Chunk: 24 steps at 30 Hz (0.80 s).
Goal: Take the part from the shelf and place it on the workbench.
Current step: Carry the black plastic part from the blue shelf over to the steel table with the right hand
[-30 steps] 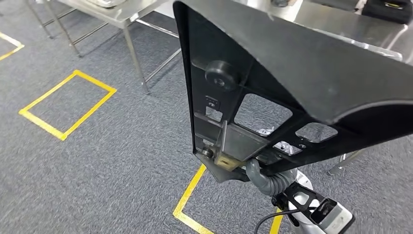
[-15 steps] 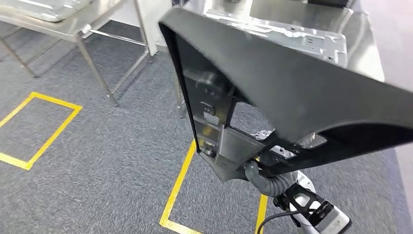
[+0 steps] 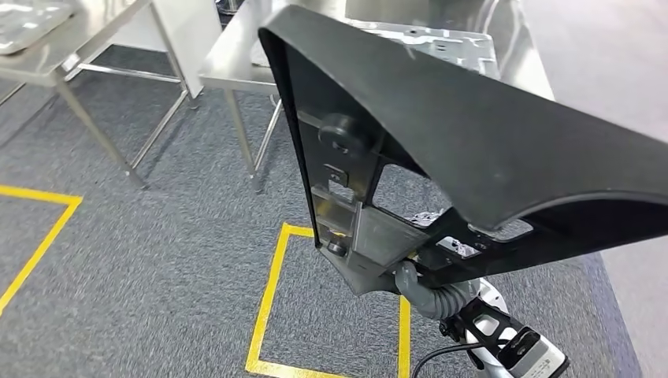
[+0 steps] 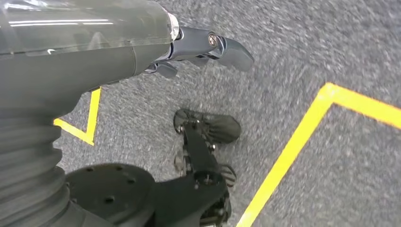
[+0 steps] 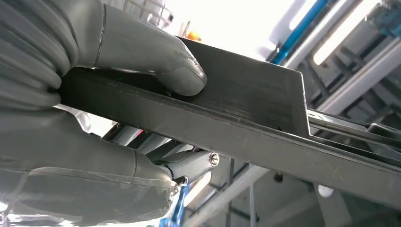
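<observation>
A large black flat part with cut-outs and a round knob stands tilted close in front of me in the head view. My right hand grips its lower edge from below. In the right wrist view, the thumb presses on one face of the part and the rest of the right hand is wrapped under it. The steel workbench lies ahead, partly hidden behind the part. My left hand hangs over the grey carpet and holds nothing.
A stamped metal sheet lies on the workbench. A second steel table stands at the far left, with a white panel between the two. Yellow tape marks a square on the carpet below the part.
The camera has turned: the floor markings and tables have slid left and the workbench has come closer. The part stays in my right hand at the same tilt.
</observation>
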{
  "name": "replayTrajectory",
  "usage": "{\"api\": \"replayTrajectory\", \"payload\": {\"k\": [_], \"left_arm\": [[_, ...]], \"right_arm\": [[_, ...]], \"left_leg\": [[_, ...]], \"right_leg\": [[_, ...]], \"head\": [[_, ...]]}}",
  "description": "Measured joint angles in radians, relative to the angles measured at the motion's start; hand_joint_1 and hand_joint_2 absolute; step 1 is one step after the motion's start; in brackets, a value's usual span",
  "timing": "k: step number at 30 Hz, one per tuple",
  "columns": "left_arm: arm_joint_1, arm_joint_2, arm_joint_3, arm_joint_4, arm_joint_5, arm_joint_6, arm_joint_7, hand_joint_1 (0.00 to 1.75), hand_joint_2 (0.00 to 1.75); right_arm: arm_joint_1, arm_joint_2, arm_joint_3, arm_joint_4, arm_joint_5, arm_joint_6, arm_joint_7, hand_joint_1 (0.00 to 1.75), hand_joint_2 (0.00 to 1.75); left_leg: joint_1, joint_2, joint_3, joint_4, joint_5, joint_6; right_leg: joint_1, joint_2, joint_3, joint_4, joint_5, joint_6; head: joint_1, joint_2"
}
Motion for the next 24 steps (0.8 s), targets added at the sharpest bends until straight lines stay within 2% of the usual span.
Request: {"api": "replayTrajectory", "payload": {"k": [1, 2, 3, 4, 5, 7, 8, 9, 10, 11, 12, 14, 15, 17, 19, 20, 21, 23, 24], "left_arm": [[0.000, 0.000, 0.001, 0.000, 0.002, 0.002, 0.002, 0.00, 1.75], [-0.001, 0.000, 0.001, 0.000, 0.002, 0.002, 0.003, 0.00, 1.75], [-0.003, 0.000, 0.001, 0.000, 0.003, 0.002, 0.003, 0.00, 1.75], [-0.004, 0.000, 0.002, 0.000, 0.003, 0.002, 0.003, 0.00, 1.75], [-0.005, 0.000, 0.002, 0.000, 0.003, 0.002, 0.003, 0.00, 1.75], [-0.003, 0.000, 0.004, 0.000, 0.003, 0.001, 0.003, 0.00, 1.75], [-0.001, 0.000, 0.006, 0.000, 0.003, 0.000, 0.004, 0.00, 1.75], [0.001, -0.001, 0.007, 0.000, 0.003, 0.000, 0.004, 0.00, 1.75], [0.002, -0.001, 0.007, 0.000, 0.003, 0.000, 0.004, 0.00, 1.75], [0.003, -0.001, 0.008, 0.000, 0.003, -0.002, 0.004, 0.00, 1.75], [0.002, -0.001, 0.008, 0.000, 0.003, -0.005, 0.004, 0.00, 1.75], [-0.001, 0.000, 0.010, 0.000, 0.003, -0.015, 0.003, 0.00, 1.75], [-0.003, 0.000, 0.011, 0.000, 0.003, -0.021, 0.003, 0.00, 1.75], [-0.007, 0.000, 0.012, 0.000, 0.004, -0.030, 0.003, 0.00, 1.75], [-0.008, 0.000, 0.013, 0.000, 0.003, -0.039, 0.000, 0.00, 1.75], [-0.008, 0.001, 0.013, 0.000, 0.002, -0.043, -0.002, 0.00, 1.75], [-0.007, 0.001, 0.013, 0.000, 0.001, -0.047, -0.005, 0.00, 1.75], [-0.005, 0.003, 0.013, 0.000, 0.000, -0.052, -0.008, 0.00, 1.75], [-0.004, 0.004, 0.013, 0.000, 0.000, -0.052, -0.009, 0.00, 1.75]], "right_arm": [[-0.001, 0.000, 0.000, 0.000, -0.001, 0.001, 0.000, 1.75, 1.75], [0.000, -0.001, 0.000, 0.000, -0.002, 0.001, 0.000, 1.75, 1.75], [0.000, -0.002, 0.000, -0.001, -0.004, 0.002, 0.000, 1.75, 1.75], [0.000, -0.004, 0.000, -0.001, -0.007, 0.003, 0.000, 1.75, 1.75], [-0.001, -0.006, 0.000, -0.001, -0.010, 0.004, 0.000, 1.75, 1.75], [-0.002, -0.009, 0.000, -0.002, -0.015, 0.006, 0.000, 1.75, 1.75], [-0.001, -0.009, 0.000, -0.002, -0.016, 0.006, 0.000, 1.75, 1.75], [0.000, -0.009, 0.000, -0.002, -0.017, 0.006, 0.000, 1.75, 1.75], [0.001, -0.009, 0.000, -0.002, -0.018, 0.007, 0.000, 1.75, 1.75], [0.002, -0.009, 0.000, -0.002, -0.020, 0.007, 0.000, 1.75, 1.75], [0.002, -0.009, 0.000, -0.002, -0.023, 0.008, 0.000, 1.75, 1.75], [0.004, -0.010, 0.000, -0.002, -0.028, 0.012, 0.000, 1.75, 1.75], [0.006, -0.010, -0.001, -0.002, -0.029, 0.013, 0.000, 1.75, 1.75], [0.011, -0.010, -0.004, -0.003, -0.029, 0.013, 0.000, 1.75, 1.75], [0.016, -0.010, -0.010, -0.009, -0.028, 0.013, 0.000, 1.75, 1.75], [0.018, -0.010, -0.013, -0.013, -0.028, 0.013, 0.000, 1.75, 1.75], [0.019, -0.009, -0.016, -0.017, -0.028, 0.012, 0.000, 1.75, 1.75], [0.021, -0.006, -0.019, -0.021, -0.028, 0.012, 0.000, 1.75, 1.75], [0.024, -0.004, -0.019, -0.021, -0.028, 0.012, 0.000, 1.75, 1.75]], "left_leg": [[-0.002, 0.011, 0.001, 0.001, -0.003, -0.005], [-0.002, 0.023, 0.002, 0.002, -0.005, -0.010], [0.000, 0.023, 0.003, 0.004, -0.009, -0.016], [0.003, 0.009, 0.000, 0.016, -0.021, -0.022], [0.006, -0.015, -0.012, 0.048, -0.043, -0.027], [0.009, -0.066, -0.065, 0.168, -0.110, -0.033], [0.009, -0.075, -0.097, 0.236, -0.138, -0.034], [0.009, -0.079, -0.120, 0.282, -0.148, -0.035], [0.009, -0.080, -0.128, 0.293, -0.140, -0.034], [0.009, -0.081, -0.118, 0.266, -0.113, -0.033], [0.010, -0.085, -0.091, 0.203, -0.072, -0.032], [0.012, -0.098, -0.038, 0.075, -0.017, -0.024], [0.011, -0.103, -0.024, 0.038, -0.006, -0.018], [0.008, -0.106, -0.021, 0.023, -0.006, -0.003], [0.009, -0.104, -0.017, 0.016, -0.003, 0.011], [0.010, -0.102, -0.013, 0.013, -0.001, 0.017], [0.011, -0.099, -0.011, 0.010, 0.000, 0.022], [0.009, -0.094, -0.008, 0.010, -0.003, 0.026], [0.008, -0.091, -0.006, 0.010, -0.006, 0.026]], "right_leg": [[0.005, 0.000, 0.002, -0.010, -0.002, -0.004], [0.006, 0.015, -0.001, -0.011, 0.001, -0.011], [0.005, 0.027, -0.002, -0.013, 0.003, -0.016], [0.004, 0.039, -0.002, -0.016, 0.005, -0.022], [0.001, 0.050, -0.001, -0.019, 0.008, -0.028], [0.001, 0.074, -0.002, -0.020, 0.011, -0.036], [0.002, 0.087, -0.002, -0.019, 0.011, -0.037], [0.003, 0.102, -0.003, -0.019, 0.011, -0.038], [0.004, 0.115, -0.003, -0.017, 0.011, -0.038], [0.004, 0.128, -0.002, -0.015, 0.011, -0.038], [0.004, 0.139, -0.002, -0.012, 0.010, -0.037], [0.005, 0.155, -0.004, -0.005, 0.008, -0.031], [0.006, 0.160, -0.006, -0.003, 0.007, -0.026], [0.006, 0.166, -0.010, -0.004, 0.006, -0.014], [0.005, 0.154, -0.013, 0.004, -0.002, -0.002], [0.005, 0.140, -0.023, 0.029, -0.017, 0.002], [0.004, 0.124, -0.045, 0.076, -0.041, 0.005], [0.001, 0.103, -0.117, 0.213, -0.100, 0.011], [-0.001, 0.100, -0.150, 0.268, -0.116, 0.013]], "head": [[0.000, 0.000], [0.000, 0.000], [0.000, 0.000], [0.000, 0.000], [0.000, 0.000], [0.000, 0.000], [0.000, 0.000], [0.000, 0.000], [0.000, 0.000], [0.000, 0.000], [0.000, 0.000], [0.000, 0.000], [0.000, 0.000], [0.000, 0.000], [0.000, 0.000], [0.000, 0.000], [0.000, 0.000], [0.000, 0.000], [0.000, 0.000]]}}
